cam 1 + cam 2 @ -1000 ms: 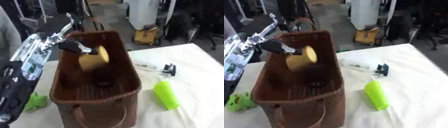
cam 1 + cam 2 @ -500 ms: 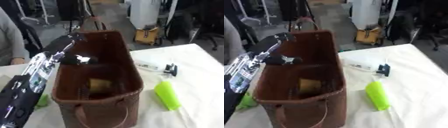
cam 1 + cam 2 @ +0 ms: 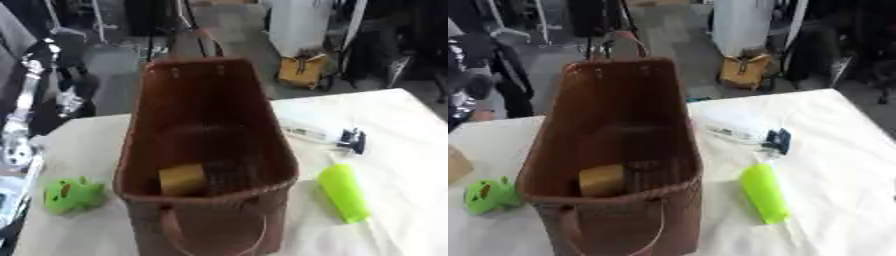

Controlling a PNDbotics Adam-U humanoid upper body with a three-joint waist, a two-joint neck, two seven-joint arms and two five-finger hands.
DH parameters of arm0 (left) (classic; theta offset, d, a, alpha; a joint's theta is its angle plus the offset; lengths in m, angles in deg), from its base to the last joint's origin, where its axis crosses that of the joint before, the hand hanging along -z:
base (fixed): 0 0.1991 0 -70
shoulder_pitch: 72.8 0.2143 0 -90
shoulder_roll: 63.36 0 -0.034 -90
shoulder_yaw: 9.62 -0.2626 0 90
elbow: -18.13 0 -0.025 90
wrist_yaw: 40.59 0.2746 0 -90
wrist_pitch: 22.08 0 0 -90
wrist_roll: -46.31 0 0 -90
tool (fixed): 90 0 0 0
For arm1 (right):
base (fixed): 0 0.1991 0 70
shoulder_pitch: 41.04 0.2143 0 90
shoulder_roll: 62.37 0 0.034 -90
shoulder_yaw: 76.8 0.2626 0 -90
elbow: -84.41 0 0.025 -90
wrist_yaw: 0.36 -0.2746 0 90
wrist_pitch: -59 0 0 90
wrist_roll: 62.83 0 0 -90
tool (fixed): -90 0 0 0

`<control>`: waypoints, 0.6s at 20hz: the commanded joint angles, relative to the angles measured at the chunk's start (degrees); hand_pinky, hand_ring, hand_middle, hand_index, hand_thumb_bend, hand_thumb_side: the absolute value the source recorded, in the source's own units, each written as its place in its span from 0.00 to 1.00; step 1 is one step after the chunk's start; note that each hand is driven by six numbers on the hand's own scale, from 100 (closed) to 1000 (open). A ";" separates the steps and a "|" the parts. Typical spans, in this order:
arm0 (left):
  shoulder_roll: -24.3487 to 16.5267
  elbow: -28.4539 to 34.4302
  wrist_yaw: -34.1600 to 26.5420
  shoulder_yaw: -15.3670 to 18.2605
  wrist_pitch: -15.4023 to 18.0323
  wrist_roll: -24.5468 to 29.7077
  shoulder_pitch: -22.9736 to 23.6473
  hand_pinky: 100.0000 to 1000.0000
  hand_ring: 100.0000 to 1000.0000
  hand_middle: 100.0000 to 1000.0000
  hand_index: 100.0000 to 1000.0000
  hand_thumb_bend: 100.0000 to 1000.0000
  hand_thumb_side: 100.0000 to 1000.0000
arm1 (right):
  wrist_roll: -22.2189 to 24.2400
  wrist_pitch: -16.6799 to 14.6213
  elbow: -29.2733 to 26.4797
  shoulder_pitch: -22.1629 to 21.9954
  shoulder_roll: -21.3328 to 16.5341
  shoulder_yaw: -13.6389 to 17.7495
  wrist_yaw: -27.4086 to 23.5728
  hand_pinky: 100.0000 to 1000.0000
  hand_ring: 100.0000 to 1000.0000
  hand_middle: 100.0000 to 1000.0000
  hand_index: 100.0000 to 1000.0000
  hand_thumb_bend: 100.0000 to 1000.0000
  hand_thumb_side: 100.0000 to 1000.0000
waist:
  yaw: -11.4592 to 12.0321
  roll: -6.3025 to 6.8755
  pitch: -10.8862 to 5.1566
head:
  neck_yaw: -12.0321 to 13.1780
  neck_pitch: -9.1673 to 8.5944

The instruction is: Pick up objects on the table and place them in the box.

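Note:
A tall brown woven basket point(image 3: 262, 150) with handles stands in the middle of the table. A yellow block point(image 3: 182, 178) lies on its floor near the front wall. Left of the basket sits a green toy point(image 3: 72, 195). On its right lies a lime-green cylinder point(image 3: 344, 192), and behind that a clear packet point(image 3: 304, 130) with a black piece point(image 3: 353, 141). My left hand point(image 3: 68, 102) hangs blurred at the left edge, above the table and away from the basket. My right hand does not show.
The table has a white cloth point(image 3: 402, 150) that runs on to the right. A tan corner of something point(image 3: 455, 162) shows at the left edge. Beyond the far edge stand a yellow bag point(image 3: 302, 70) on the floor and dark furniture.
My left hand let go of the yellow block, which dropped to the basket floor. The arm then drew back out of the basket to the left. The camera also shifted.

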 commanded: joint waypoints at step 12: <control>2.89 5.66 -4.08 4.78 2.15 -3.90 8.87 0.74 0.72 0.77 0.73 0.89 0.89 | 1.43 -0.31 -0.12 0.91 -0.65 -0.19 -0.22 0.46 0.59 0.65 0.75 0.00 0.75 | 0.62 -0.26 -0.22 | 5.32 3.11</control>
